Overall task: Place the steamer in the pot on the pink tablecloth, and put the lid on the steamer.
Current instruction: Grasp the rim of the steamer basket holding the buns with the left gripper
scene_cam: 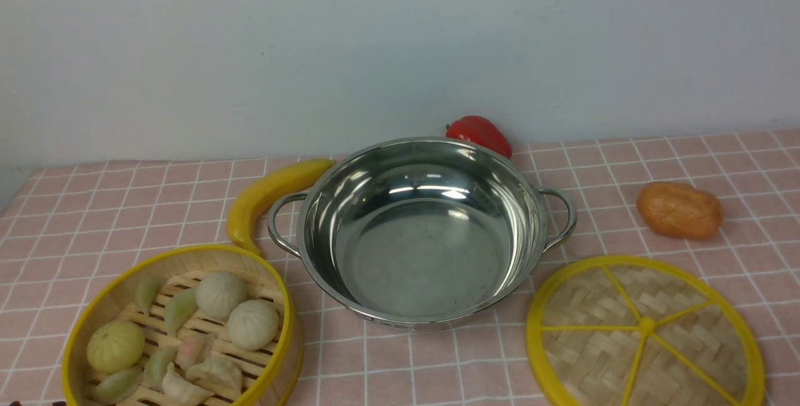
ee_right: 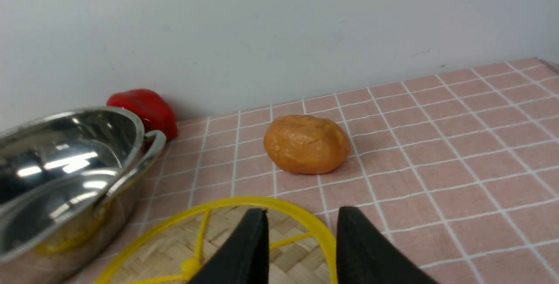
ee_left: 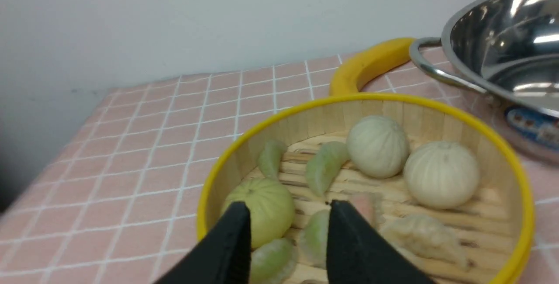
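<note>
While steamer (scene_cam: 107, 298) and lid (scene_cam: 645, 330) are set either side of the pot (scene_cam: 425, 250), left gripper (ee_left: 290, 207) and right gripper (ee_right: 302, 212) are held parted, empty.

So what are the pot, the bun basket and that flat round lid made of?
The pot looks like polished stainless steel: mirror-bright with sharp reflections. The steamer seems bamboo or pale wood, grainy slats showing, with a glossy yellow rim, perhaps plastic. The lid looks like woven bamboo strips under matching yellow spokes.
</note>
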